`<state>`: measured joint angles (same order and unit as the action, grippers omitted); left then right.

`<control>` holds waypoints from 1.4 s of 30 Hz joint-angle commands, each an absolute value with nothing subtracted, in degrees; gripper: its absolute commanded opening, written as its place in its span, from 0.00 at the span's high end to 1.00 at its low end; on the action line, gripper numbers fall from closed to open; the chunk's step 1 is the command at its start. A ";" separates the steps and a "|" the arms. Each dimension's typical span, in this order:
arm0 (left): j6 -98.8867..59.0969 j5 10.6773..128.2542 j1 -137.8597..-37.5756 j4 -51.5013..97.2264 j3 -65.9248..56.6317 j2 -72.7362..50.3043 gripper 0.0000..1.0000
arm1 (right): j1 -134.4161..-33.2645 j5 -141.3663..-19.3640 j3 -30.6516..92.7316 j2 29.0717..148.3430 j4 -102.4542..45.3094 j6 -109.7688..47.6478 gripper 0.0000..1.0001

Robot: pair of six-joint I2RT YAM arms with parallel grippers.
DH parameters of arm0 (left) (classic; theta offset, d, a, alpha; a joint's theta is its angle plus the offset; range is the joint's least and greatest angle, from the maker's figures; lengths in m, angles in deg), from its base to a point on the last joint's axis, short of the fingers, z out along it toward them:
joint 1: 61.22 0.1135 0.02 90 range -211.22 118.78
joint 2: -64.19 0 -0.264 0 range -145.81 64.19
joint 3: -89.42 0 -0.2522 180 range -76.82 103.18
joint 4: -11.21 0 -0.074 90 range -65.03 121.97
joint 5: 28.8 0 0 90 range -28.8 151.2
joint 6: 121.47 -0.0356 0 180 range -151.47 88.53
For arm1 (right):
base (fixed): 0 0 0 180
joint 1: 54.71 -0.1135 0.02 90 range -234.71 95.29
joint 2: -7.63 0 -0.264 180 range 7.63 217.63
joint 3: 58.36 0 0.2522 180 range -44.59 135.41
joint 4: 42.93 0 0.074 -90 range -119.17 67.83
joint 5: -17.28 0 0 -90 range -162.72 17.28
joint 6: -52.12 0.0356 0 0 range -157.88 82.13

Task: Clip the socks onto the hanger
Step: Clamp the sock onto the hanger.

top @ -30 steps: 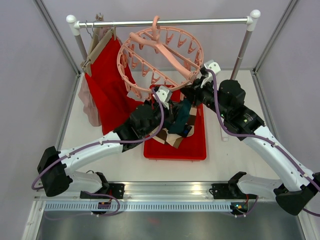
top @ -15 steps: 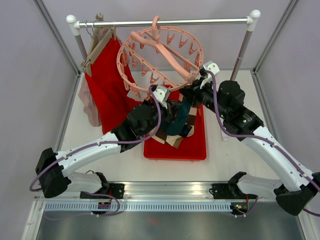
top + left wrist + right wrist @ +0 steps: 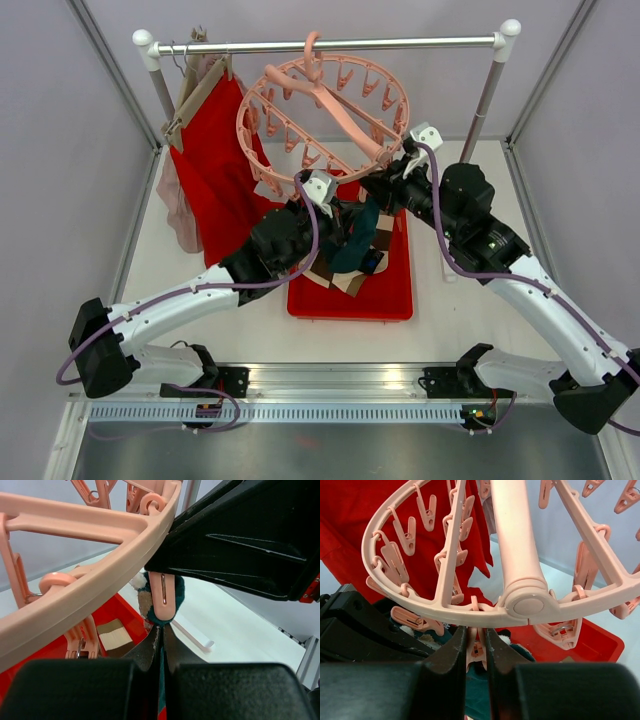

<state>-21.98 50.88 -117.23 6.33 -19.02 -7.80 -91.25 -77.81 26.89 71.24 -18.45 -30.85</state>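
Below the rail (image 3: 330, 44), the left pincer (image 3: 161, 632) has raised its clamped teal sock (image 3: 357, 238) to the hanger (image 3: 515, 540) peg (image 3: 163, 597) that the right pincer (image 3: 476, 635) pinches.

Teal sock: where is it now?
Top view, centre: the teal sock hangs from the left gripper above the red tray, just below the hanger.

Hanger (image 3: 335, 105): pale-pink round ring, crossbars, dangling pegs. Hooked on rail (image 3: 420, 42), far centre; tilted, near rim low.
Teal sock (image 3: 358, 238): raised, hanging vertical under near rim, top edge at peg (image 3: 163, 597) tip.
Beige socks (image 3: 345, 282): flat below, in red tray (image 3: 392, 300).
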 commanded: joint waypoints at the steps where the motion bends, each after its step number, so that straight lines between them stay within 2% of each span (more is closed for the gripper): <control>1: -20.66 51.45 -117.47 2.03 -17.49 -6.12 0.98 | -91.36 -78.96 26.33 69.77 -20.03 -31.28 0.76; 3: -20.66 51.54 -117.47 2.11 -17.49 -6.03 0.98 | -91.36 -79.05 26.25 69.50 -20.03 -31.11 0.69; 6: -20.49 51.45 -117.47 2.20 -17.75 -5.86 0.98 | -91.36 -79.40 26.07 69.33 -19.94 -30.58 0.52; 15: -20.05 48.21 -117.47 4.74 -18.46 -4.46 0.98 | -91.36 -80.63 25.54 67.31 -19.06 -27.68 0.37; 22: -20.05 41.09 -117.47 12.39 -19.60 0.29 0.98 | -91.36 -80.37 23.70 62.57 -17.75 -24.96 0.33; 30: -22.77 33.88 -117.47 21.79 -19.51 8.81 0.98 | -91.36 -74.05 20.62 58.34 -14.14 -24.34 0.32; 42: -26.28 21.49 -117.21 33.75 -15.74 11.63 0.98 | -91.36 -66.93 15.44 56.58 -10.54 -23.37 0.32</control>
